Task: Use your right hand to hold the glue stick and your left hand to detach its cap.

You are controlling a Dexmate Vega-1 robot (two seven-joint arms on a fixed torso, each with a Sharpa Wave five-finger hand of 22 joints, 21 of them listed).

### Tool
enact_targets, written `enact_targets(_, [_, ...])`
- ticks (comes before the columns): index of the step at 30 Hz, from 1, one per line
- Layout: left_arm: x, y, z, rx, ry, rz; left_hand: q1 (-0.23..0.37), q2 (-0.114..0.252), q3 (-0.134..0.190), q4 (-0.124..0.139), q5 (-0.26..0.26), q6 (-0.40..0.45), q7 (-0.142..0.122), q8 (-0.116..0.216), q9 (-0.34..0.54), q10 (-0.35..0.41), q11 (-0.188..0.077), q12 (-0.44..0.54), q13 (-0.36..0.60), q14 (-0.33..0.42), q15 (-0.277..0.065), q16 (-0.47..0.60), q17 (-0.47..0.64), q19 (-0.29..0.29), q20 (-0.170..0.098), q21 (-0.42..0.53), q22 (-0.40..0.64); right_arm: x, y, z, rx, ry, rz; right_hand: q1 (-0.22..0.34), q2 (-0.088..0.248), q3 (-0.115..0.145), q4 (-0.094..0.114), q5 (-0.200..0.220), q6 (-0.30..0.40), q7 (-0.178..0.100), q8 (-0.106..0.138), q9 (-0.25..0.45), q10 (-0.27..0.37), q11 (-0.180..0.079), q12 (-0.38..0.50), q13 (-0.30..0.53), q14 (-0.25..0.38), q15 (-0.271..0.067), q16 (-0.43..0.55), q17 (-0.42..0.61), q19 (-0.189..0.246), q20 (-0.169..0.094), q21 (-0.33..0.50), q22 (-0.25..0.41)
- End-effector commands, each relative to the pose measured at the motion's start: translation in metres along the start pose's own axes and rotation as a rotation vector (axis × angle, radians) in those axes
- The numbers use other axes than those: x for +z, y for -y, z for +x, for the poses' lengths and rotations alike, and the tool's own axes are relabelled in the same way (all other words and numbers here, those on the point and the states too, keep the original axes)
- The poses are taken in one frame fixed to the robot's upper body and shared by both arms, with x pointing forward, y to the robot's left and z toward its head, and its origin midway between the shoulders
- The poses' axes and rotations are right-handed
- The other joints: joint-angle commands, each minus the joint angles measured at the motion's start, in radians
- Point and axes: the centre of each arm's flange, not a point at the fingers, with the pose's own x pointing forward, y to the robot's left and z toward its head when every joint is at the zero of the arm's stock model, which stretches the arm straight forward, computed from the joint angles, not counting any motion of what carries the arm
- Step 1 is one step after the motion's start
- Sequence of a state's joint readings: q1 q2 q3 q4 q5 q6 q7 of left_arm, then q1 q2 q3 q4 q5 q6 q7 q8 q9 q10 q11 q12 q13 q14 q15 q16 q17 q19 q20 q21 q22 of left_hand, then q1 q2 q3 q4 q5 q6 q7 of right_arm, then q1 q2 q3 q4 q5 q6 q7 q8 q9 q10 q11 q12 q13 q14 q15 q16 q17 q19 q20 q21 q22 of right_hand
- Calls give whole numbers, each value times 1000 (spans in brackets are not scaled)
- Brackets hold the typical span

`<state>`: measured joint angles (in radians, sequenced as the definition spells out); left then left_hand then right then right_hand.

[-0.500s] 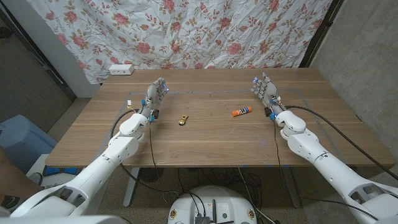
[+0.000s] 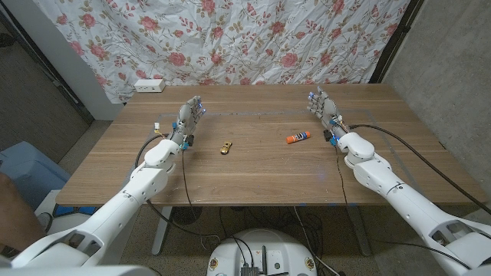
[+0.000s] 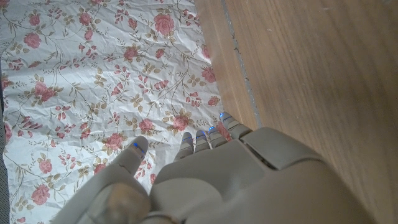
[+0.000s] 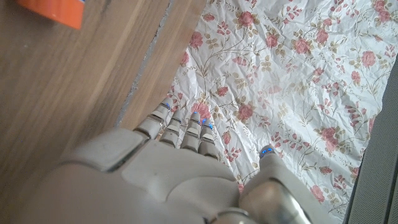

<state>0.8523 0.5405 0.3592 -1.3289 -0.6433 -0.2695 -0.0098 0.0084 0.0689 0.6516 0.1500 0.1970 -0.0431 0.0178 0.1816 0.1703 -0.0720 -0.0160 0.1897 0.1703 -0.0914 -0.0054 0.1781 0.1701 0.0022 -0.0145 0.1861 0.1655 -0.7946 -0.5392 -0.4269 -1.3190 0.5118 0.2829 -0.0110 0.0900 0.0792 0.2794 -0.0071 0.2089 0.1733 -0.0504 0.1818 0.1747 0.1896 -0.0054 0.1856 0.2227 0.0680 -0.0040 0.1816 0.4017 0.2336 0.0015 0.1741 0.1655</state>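
— Where's the glue stick [image 2: 298,138]?
— Lying on the table [image 2: 253,172], near the right hand [image 2: 324,108], not touching it.
— Anything around it?
— A small gold object [image 2: 225,148] lies between it and the left hand [image 2: 189,116].
— The hands?
— Both empty, fingers extended.

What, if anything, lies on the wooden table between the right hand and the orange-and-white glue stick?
Nothing visible does. In the head view only bare table separates the right hand from the orange-and-white glue stick. The small gold object lies farther toward the left hand.
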Motion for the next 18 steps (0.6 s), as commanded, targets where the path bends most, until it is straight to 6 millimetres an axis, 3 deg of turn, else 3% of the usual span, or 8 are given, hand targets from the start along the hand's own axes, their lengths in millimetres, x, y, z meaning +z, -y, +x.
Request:
enact_targets(1, [8, 3, 1, 4, -8, 35, 7, 84, 6, -6, 8, 11, -7, 7, 2, 6, -5, 7, 4, 1, -4, 5, 1, 3, -12, 4, 5, 12, 3, -2, 55, 9, -171, 16, 1, 8, -7, 4, 7, -4, 7, 2, 8, -6, 5, -4, -4, -14, 3, -7, -14, -9, 0, 2])
enact_targets(18, [12, 11, 2, 36, -6, 39, 13, 81, 13, -19, 8, 45, -15, 12, 2, 35, -17, 12, 4, 23, -28, 5, -1, 18, -17, 8, 4, 26, 21, -11, 137, 18, -431, 25, 1, 15, -21, 3, 1, -19, 3, 1, 9, -21, 5, -16, -9, -31, 4, -28, -31, -25, 3, 2])
